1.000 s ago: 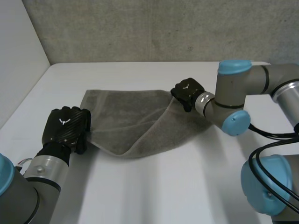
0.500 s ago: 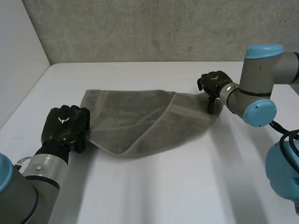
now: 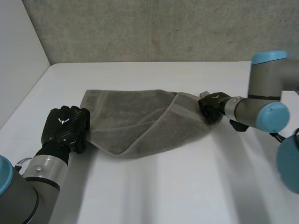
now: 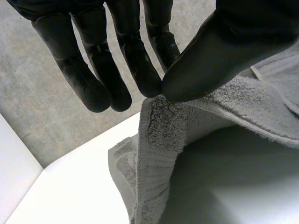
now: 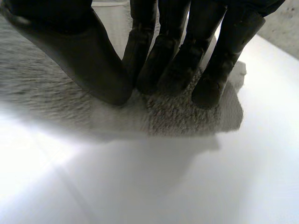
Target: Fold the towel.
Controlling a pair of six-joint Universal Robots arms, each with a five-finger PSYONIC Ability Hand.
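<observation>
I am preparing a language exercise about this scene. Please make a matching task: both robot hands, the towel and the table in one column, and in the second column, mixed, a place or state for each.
1. left robot hand
2. right robot hand
3. towel
4. table

A. white, bears the towel
B. grey, partly folded over itself
C. pinches the towel at its left side
D. holds the towel's right corner, low at the table

Pairs: 1-C, 2-D, 3-B, 4-A

head: high, rear, looking down at table (image 3: 154,186) | wrists: close along fingers (image 4: 138,67) | shared: towel (image 3: 135,116)
</observation>
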